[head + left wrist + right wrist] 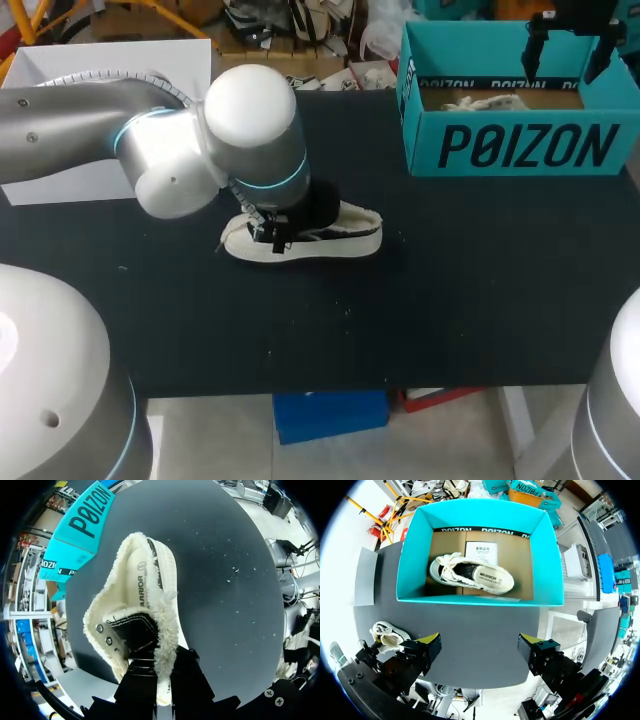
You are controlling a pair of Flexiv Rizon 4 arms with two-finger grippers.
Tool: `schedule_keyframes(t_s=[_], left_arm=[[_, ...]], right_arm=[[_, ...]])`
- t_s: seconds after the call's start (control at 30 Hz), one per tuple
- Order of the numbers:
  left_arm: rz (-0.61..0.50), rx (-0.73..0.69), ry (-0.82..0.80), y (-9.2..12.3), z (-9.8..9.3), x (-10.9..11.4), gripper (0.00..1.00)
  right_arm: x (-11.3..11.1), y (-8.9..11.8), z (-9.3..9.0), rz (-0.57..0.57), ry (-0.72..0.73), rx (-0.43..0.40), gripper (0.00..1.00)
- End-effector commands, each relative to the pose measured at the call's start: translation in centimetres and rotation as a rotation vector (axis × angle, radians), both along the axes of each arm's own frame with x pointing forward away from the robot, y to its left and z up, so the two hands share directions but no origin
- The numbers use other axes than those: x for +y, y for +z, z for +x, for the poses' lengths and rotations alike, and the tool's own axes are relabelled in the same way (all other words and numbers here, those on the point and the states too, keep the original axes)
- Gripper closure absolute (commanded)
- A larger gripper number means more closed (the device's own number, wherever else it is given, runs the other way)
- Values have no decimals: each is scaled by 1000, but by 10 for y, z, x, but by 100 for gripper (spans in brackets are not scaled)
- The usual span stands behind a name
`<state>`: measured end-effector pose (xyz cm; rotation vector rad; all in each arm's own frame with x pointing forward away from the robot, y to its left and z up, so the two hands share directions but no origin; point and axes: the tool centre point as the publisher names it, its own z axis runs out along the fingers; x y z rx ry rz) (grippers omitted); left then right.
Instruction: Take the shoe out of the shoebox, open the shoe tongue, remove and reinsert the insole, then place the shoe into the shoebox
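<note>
A white low shoe (320, 238) with frayed edges lies on its sole on the black table, to the left of the teal shoebox (510, 120). My left gripper (272, 232) is shut on the shoe's frayed side edge near the lace end. In the left wrist view the shoe (145, 595) stretches away from the left gripper (161, 682), with its insole (141, 587) lying inside. My right gripper (480, 647) hangs open high above the shoebox (470, 597). A second white shoe (470, 573) lies inside the box.
A white flat box (100, 110) stands at the table's back left. The table's front edge runs far below the shoe in the head view. My left arm's big wrist joint (250, 120) hides the table behind the shoe.
</note>
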<state>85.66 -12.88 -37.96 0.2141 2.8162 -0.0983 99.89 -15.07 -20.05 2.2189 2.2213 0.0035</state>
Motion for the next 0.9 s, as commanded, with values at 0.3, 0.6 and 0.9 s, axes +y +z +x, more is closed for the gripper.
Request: schedule_keyframes(t_s=[0.3,0.6,0.9], left_arm=[[-33,75,-65,-1,-1,1,0],[-10,69,-86,38,-15,13,0],[-123,106,-59,78,-23,38,0]], right_arm=[[0,0,0,0,0,1,0],[0,0,0,0,0,1,0],[0,0,0,0,0,1,0]])
